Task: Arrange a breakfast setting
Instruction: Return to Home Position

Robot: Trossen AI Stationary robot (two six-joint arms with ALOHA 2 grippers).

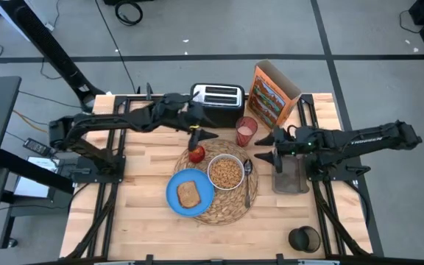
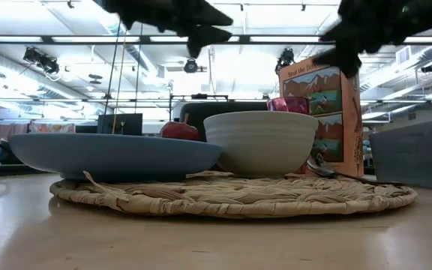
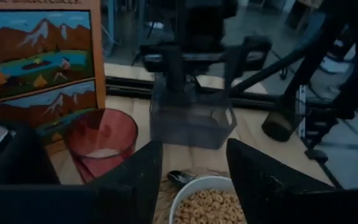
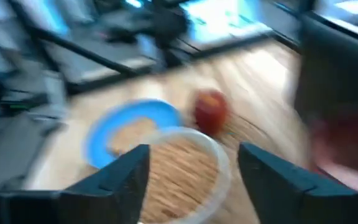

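A large round woven straw placemat lies mid-table. On it, seen from above, a small blue plate sits at 8 o'clock carrying a toast slice, a white bowl of cereal sits just toward 1 o'clock of centre, a red apple at 11 and a metal spoon at 3. A translucent pink-red cup stands off the mat at 1 o'clock. The left gripper hangs above the mat's 12 o'clock edge, fingers apart and empty. The right gripper hangs beyond 2 o'clock, fingers likewise spread and empty.
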